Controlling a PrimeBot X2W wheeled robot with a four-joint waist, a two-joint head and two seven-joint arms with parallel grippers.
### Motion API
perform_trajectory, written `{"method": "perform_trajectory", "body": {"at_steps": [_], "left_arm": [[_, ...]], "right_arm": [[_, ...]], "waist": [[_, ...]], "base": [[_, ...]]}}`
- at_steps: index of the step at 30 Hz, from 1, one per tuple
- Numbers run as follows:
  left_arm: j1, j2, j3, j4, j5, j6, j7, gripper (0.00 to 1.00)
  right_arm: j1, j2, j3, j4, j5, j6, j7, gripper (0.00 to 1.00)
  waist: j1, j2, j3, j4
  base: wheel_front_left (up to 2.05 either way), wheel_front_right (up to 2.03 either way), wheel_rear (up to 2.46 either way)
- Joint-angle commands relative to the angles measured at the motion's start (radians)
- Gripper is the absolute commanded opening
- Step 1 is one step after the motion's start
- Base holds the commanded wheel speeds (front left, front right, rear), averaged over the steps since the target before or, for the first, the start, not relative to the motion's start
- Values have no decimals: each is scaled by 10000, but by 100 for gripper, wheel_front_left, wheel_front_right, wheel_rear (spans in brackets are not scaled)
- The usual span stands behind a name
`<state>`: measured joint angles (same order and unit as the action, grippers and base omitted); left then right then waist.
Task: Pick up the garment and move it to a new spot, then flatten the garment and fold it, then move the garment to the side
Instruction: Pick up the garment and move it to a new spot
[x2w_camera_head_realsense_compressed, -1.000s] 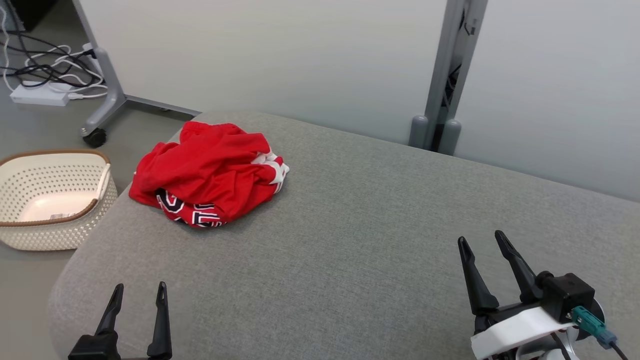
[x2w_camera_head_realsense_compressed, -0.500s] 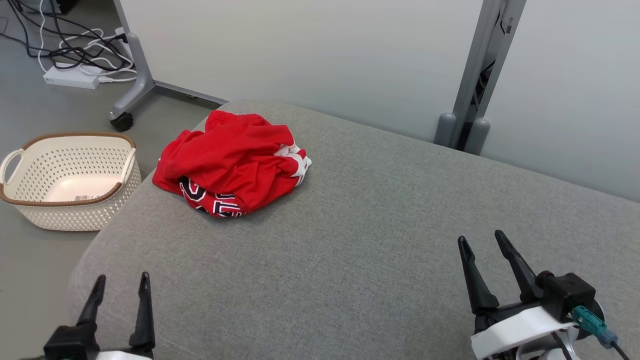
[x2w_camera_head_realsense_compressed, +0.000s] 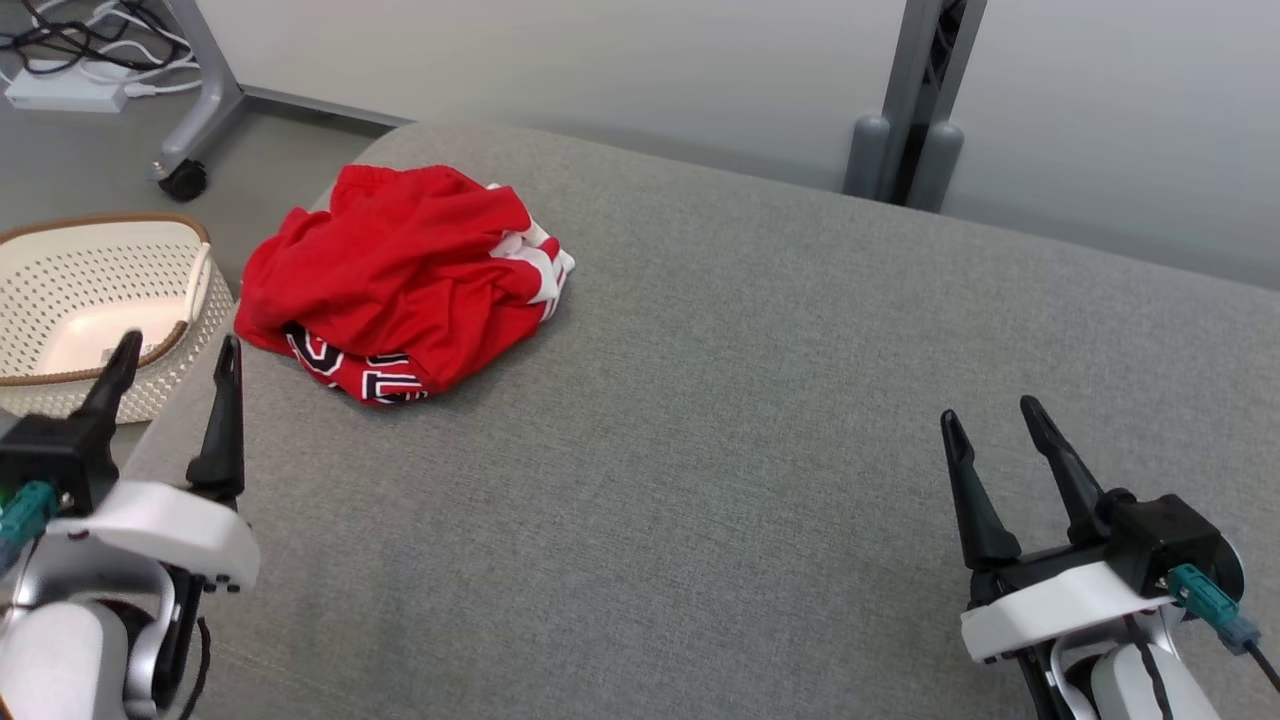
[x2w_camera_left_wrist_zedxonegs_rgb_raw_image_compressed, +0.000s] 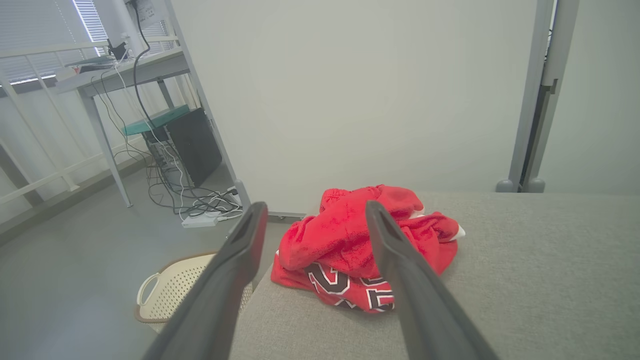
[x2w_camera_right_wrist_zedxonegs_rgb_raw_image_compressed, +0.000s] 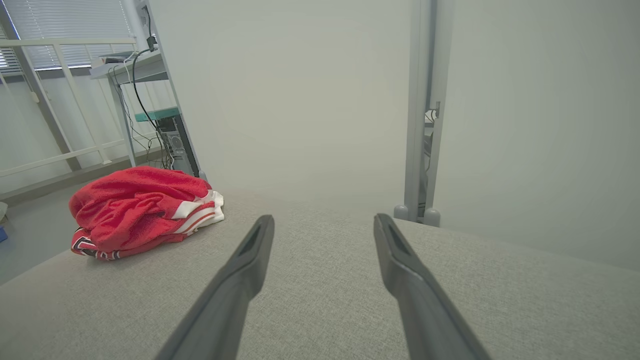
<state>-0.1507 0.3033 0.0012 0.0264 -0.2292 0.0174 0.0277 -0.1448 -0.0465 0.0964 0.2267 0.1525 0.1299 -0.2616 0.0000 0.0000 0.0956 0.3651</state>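
We face a red garment (x2w_camera_head_realsense_compressed: 400, 290) lying bunched at the far left corner of the grey cushion (x2w_camera_head_realsense_compressed: 700, 400), close to the edge above a cream perforated basket (x2w_camera_head_realsense_compressed: 40, 405) on the floor. Our left hand (x2w_camera_head_realsense_compressed: 180, 343) hovers at the cushion's near left edge, its two dark fingers spread wide and holding nothing. The heap lies ahead of it and slightly to the right, near but apart. The left wrist view shows the cloth reaching behind and past the right fingertip. Our right hand (x2w_camera_head_realsense_compressed: 988, 411), equally wide open and empty, hangs over the near right of the cushion, well apart from the garment, which sits far off to its left. We judge the left arm the nearer and better lined up for the first pick.

The garment is a rumpled mound with no clear long axis, a little broader across than deep. Its top is plain red in loose folds. White stripes show at its right end, and black-and-white lettering peeks from under the near edge. Which part is collar, sleeve or hem we cannot tell.
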Motion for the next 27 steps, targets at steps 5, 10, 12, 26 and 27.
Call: {"method": "perform_trajectory", "body": {"at_steps": [5, 10, 12, 26, 27], "left_arm": [[-1515, 361, -228, 525, -55, -418, 518, 100], [-2758, 639, -399, 1765, -176, -804, 750, 100], [-3168, 704, -488, 2256, -240, -930, 770, 100], [-5064, 1216, -935, 5238, -326, -1281, 497, 100], [-5171, 1261, -959, 5432, -290, -1261, 495, 100]], "right_arm": [[-446, -71, -211, -209, -427, 15, -56, 100], [-908, -74, -292, -443, -800, 15, -58, 100], [-1082, -74, -323, -557, -907, 13, -58, 100], [-1583, -72, -411, -1161, -1482, 9, -58, 100], [-1586, -71, -403, -1190, -1504, 9, -58, 100]], "waist": [[0, 0, 1130, -453], [0, 0, 2002, -821], [0, 0, 2333, -969], [0, 0, 3752, -1577], [0, 0, 3805, -1605]], "base": [[0, 0, 0], [0, 0, 0], [0, 0, 0], [0, 0, 0], [0, 0, 0]]}}
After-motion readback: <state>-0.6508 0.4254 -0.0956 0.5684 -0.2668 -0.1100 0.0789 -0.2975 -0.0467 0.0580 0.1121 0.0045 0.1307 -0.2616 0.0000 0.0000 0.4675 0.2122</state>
